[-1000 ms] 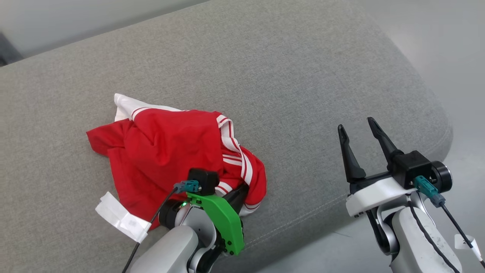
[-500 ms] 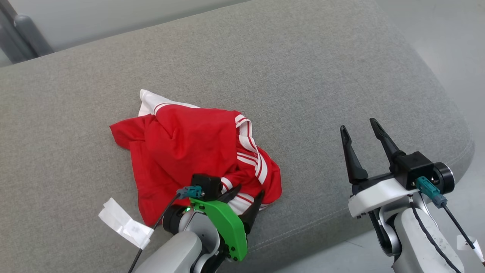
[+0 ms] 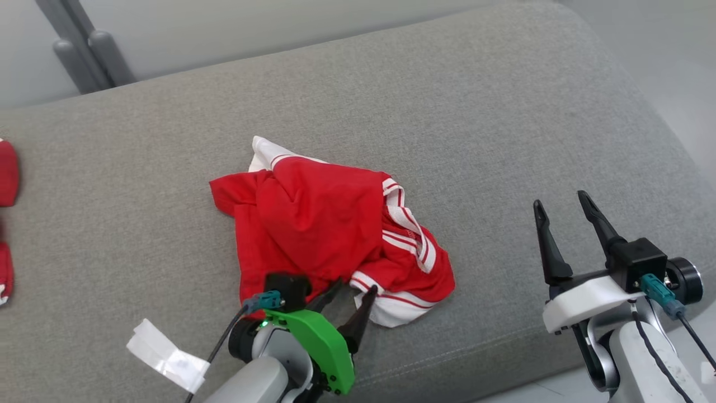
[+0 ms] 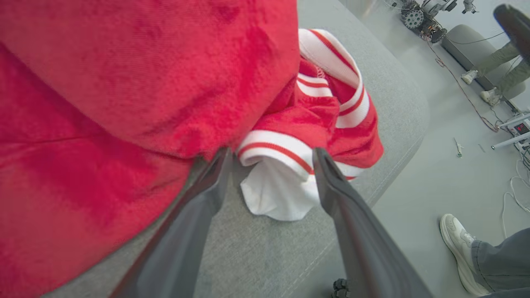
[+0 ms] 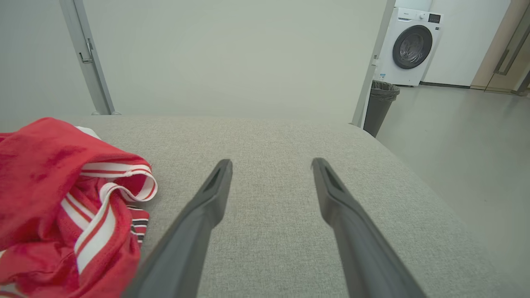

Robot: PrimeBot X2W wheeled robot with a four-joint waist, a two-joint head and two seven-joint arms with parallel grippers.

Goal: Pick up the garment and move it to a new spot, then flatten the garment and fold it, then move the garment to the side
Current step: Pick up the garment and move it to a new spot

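The garment (image 3: 324,229) is a red piece with white striped trim, lying crumpled on the grey cushion (image 3: 475,112). My left gripper (image 3: 355,286) is open at the garment's near edge. In the left wrist view, a white and red striped cuff (image 4: 281,149) lies between the spread fingers of the left gripper (image 4: 271,151), and nothing is gripped; red cloth (image 4: 145,82) fills the left. My right gripper (image 3: 560,200) is open over bare cushion to the right of the garment. The right wrist view shows the right gripper (image 5: 271,161) with nothing between its fingers and the garment (image 5: 49,186) at the left.
More red cloth (image 3: 6,173) shows at the left edge. A white tag (image 3: 165,355) hangs on my left arm's cable. Grey posts (image 3: 89,50) stand behind the cushion. A person's shoe (image 4: 459,244) is on the floor by the cushion's front edge. A washing machine (image 5: 410,45) and bin (image 5: 379,105) stand far off.
My left gripper has opened and let go of the garment's striped edge, which now rests on the cushion. The head camera has turned, shifting the whole scene rightward. The right gripper stays open.
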